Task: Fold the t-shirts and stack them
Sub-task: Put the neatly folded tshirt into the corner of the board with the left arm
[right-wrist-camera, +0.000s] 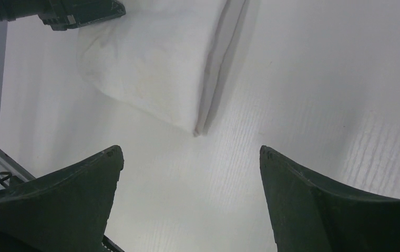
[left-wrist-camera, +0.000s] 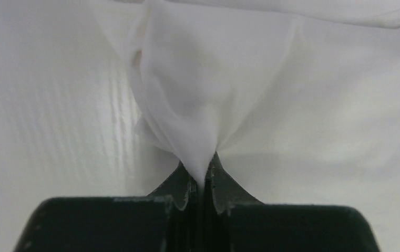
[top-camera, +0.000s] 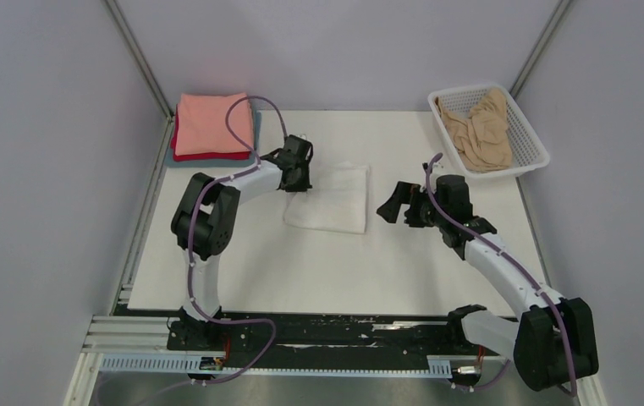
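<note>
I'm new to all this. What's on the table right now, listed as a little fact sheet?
Left end effector: shut on an edge of the white t-shirt
Right end effector: open, holding nothing
Folded stack: pink over red over grey-blue, far left corner
Tan t-shirt: crumpled in the basket

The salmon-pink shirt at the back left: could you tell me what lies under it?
A red shirt, then a grey-blue shirt; only their edges show, the rest is covered.

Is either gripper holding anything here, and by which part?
The left gripper pinches the folded white t-shirt at its left edge; the right gripper is open, empty.
</note>
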Robot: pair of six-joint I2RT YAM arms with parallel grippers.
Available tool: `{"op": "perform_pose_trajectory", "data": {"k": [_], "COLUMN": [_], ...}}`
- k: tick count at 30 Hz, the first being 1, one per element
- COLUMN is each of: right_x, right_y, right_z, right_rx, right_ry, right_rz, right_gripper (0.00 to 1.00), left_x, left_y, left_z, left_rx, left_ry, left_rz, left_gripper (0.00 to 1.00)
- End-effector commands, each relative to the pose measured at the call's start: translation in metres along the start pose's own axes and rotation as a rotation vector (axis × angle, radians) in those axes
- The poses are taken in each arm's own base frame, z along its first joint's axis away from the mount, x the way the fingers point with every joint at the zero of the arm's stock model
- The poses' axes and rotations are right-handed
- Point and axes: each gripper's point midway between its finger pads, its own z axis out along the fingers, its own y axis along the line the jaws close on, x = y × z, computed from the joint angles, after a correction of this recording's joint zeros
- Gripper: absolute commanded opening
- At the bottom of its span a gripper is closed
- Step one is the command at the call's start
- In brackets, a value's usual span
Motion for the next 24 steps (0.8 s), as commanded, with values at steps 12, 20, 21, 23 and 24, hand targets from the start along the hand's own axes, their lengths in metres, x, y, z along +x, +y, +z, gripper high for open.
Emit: {"op": "perform_pose_trajectory", "data": {"k": [12, 20, 21, 23, 24], "right_x": [-0.021, -0.017, -0.017, -0.016, -0.014], "right_y": [-0.017, -0.029, -0.031, -0.033, -0.032], "right_z": [-0.019, -0.009, -0.007, -0.005, -0.004], "right_rx": [0.11, 0.156, 0.163, 0.17, 0.165], "right_ry": [-0.141, -0.11, -0.106, -0.097, -0.088], "right_rz": [-0.088, -0.076, -0.073, -0.065, -0.064], "right_gripper": [1.0, 1.0, 1.0, 1.0, 1.0], "left_x": [-0.195, -0.268, -0.276, -0.286, -0.29], "left_y": [0.087, 0.114, 0.115, 0.115, 0.115], "left_z": [-0.039, -0.095, -0.102, -0.114, -0.12], "left_rx": [-0.391, -0.522, -0.531, -0.543, -0.549], "left_ry": [-0.462, -0.615, -0.634, -0.658, -0.669], "left_rz": [0.456, 0.507, 0.518, 0.536, 0.549], "left_gripper": [0.0, 0.0, 0.0, 0.0, 0.0]}}
